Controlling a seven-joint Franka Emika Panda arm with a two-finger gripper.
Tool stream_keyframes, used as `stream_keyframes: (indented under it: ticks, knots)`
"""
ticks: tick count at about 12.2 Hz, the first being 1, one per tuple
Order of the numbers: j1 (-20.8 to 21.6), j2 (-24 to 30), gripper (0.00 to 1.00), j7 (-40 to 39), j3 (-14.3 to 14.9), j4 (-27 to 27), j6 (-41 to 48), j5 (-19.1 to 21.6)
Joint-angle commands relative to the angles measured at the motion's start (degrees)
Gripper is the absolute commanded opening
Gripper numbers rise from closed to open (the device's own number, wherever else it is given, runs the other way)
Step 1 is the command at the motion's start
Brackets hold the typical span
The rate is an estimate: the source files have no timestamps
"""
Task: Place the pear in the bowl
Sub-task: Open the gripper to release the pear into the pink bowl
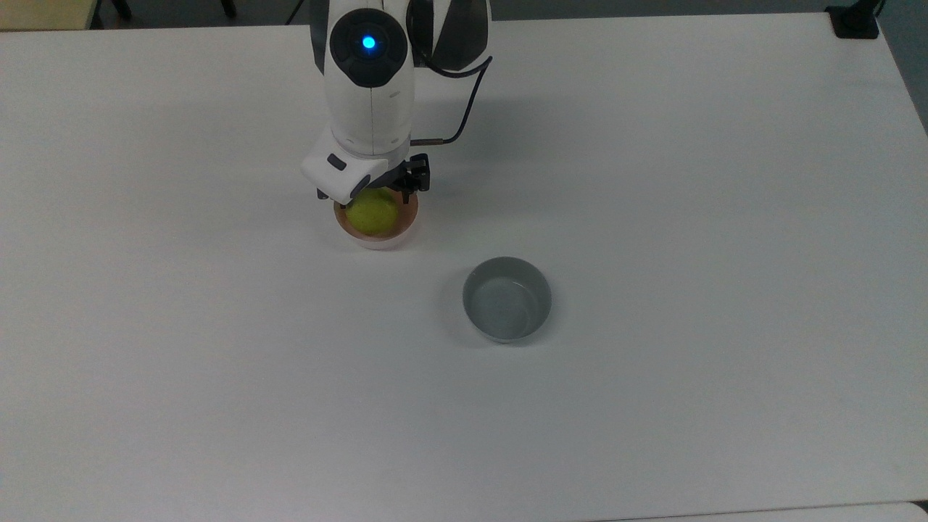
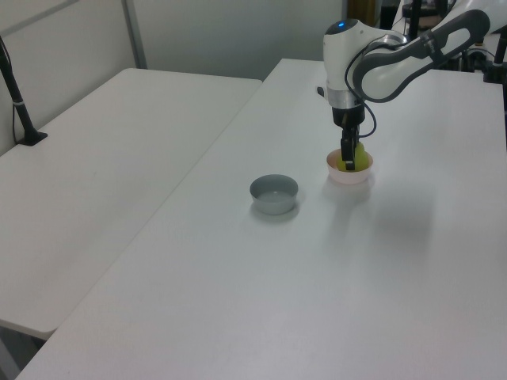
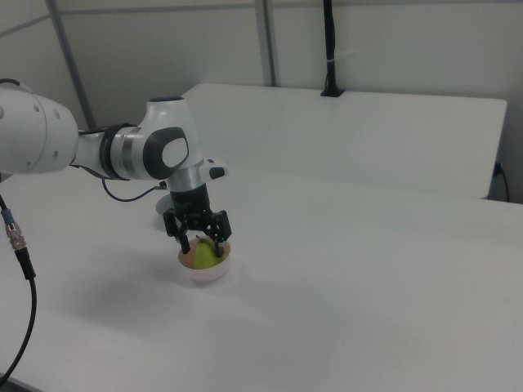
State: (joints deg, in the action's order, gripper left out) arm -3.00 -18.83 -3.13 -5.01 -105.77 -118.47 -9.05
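Observation:
The yellow-green pear (image 1: 372, 214) (image 3: 206, 256) sits inside the pale pink bowl (image 1: 406, 229) (image 3: 204, 274) (image 2: 349, 176), its stem pointing up. My gripper (image 1: 373, 196) (image 3: 201, 242) (image 2: 348, 162) hangs straight down over the bowl, and its black fingers straddle the pear's upper part. In the right view a small gap shows between the fingers (image 3: 221, 240) and the fruit, so the gripper is open. The arm's white hand hides the far rim of the bowl in the top view.
A grey straight-sided bowl (image 1: 507, 299) (image 2: 274, 193) stands empty on the white table (image 1: 652, 181), to the top view's right of the pink bowl and nearer the front edge. A second white table (image 2: 111, 142) adjoins at the left view's left.

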Motion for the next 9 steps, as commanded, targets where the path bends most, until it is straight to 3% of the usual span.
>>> stream_keyframes:
  ticks: [1, 5, 7, 9]
  knots:
    - [0.63, 0.37, 0.91, 0.58, 0.44, -0.32, -1.42, 0.18]
    - [0.72, 3.52, 0.91, 0.67, 0.01, 1.43, 1.82, 0.61]
    - [0.89, 4.41, 1.00, 0.75, -0.17, 6.34, 8.49, 0.88]
    - [1.59, 5.72, 1.00, 0.76, -0.17, 10.82, 13.07, 1.06]
